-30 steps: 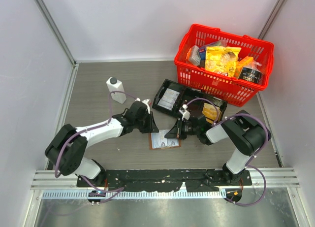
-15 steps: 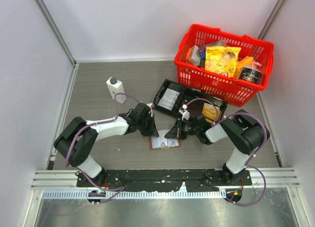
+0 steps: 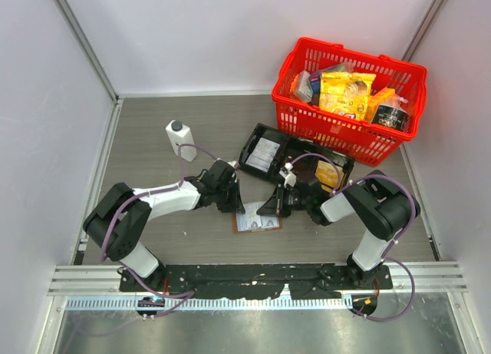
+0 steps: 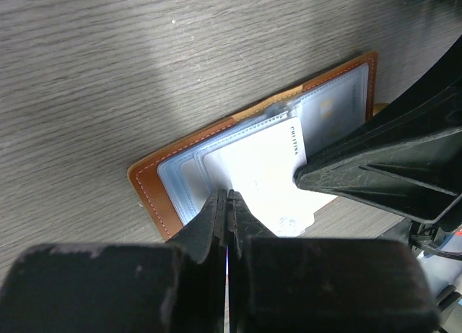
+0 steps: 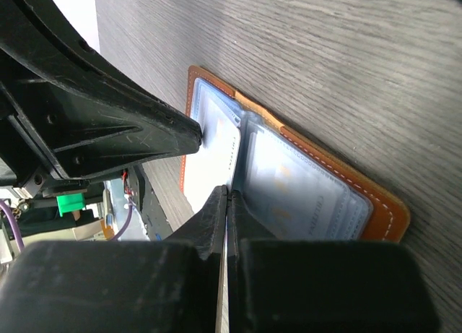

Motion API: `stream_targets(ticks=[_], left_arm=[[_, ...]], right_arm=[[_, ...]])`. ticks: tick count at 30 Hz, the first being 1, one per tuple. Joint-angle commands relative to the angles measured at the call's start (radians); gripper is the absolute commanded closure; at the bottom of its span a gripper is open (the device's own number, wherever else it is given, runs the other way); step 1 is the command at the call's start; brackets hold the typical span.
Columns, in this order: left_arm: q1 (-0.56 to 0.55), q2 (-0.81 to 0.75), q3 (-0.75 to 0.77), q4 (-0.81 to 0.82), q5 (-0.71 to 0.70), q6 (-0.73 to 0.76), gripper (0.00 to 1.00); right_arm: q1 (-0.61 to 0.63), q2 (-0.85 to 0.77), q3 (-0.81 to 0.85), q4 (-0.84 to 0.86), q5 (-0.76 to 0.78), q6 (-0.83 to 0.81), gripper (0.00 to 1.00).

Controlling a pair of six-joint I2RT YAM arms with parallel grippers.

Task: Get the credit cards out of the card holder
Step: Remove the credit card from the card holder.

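Observation:
The brown card holder (image 3: 257,220) lies open and flat on the table between both grippers. In the left wrist view its brown edge (image 4: 148,188) frames pale bluish pockets, and a white credit card (image 4: 267,167) sticks partly out past the near edge. My left gripper (image 4: 228,196) is shut, its tips resting on that card's left edge, with nothing visibly between the jaws. My right gripper (image 5: 228,192) is also shut, tips down at the fold beside the white card (image 5: 213,167). From above, the left gripper (image 3: 239,203) and right gripper (image 3: 268,208) nearly meet over the holder.
A black three-compartment tray (image 3: 288,150) sits just behind the holder. A red basket (image 3: 337,131) full of packets stands at the back right. A white bottle (image 3: 179,139) stands upright at the left rear. Grey walls close in both sides.
My left gripper has closed and moved down onto the holder, its elbow swinging inward. The right arm and the holder have stayed put.

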Motion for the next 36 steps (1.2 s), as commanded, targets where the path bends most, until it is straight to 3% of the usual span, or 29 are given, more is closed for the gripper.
stream_targets(ticks=[1,13,20,29,32,36], left_arm=[[-0.002,0.016,-0.009,-0.123,-0.08,0.049,1.0],[-0.004,0.027,-0.012,-0.131,-0.095,0.043,1.0],[-0.004,0.031,-0.015,-0.129,-0.095,0.041,1.0],[-0.004,0.048,-0.021,-0.125,-0.089,0.043,1.0],[-0.004,0.05,-0.018,-0.122,-0.088,0.043,1.0],[-0.004,0.056,-0.014,-0.118,-0.082,0.044,1.0]], right_arm=[[-0.017,0.004,-0.012,0.037,0.016,-0.003,0.96],[-0.02,0.005,-0.042,0.101,-0.002,0.031,0.86],[-0.02,0.004,-0.053,0.121,-0.004,0.037,0.99],[-0.021,-0.042,-0.056,0.086,0.022,0.022,0.99],[-0.017,-0.043,-0.044,0.064,0.022,0.018,0.85],[-0.012,-0.015,-0.035,0.081,0.024,0.034,0.77]])
